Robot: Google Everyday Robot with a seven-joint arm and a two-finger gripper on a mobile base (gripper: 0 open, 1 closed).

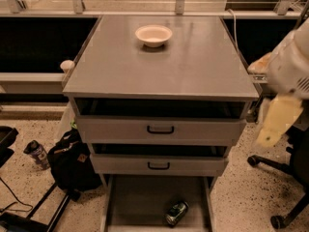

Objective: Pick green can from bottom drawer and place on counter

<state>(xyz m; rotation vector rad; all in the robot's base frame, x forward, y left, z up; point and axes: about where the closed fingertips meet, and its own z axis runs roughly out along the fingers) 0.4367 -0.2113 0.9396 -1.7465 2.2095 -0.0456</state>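
The green can (176,212) lies on its side on the floor of the bottom drawer (137,202), which stands pulled out at the foot of the cabinet (116,128). The can sits in the drawer's near right part, close to the right wall but apart from it. Its long axis runs on a slant: one end points toward the drawer's near left, the other toward the cabinet's back right. Pale marks show on the shiny dark green side, but no brand or writing can be read. Above it, two cabinet drawer fronts carry black handles, the upper (160,129) and the lower (159,166); both drawers are slightly open. The grey bench (193,66) that tops the cabinet holds a white bowl (153,35) near its back edge, a little left of centre. The gripper (270,129) hangs off the cabinet's right side, level with the upper drawer front, under the white arm (289,64) and well apart from the can; it is open. Left of the cabinet a black bag (72,163) rests on the speckled floor, with a dark cup-like can (36,153) beside it whose pale label is unreadable.
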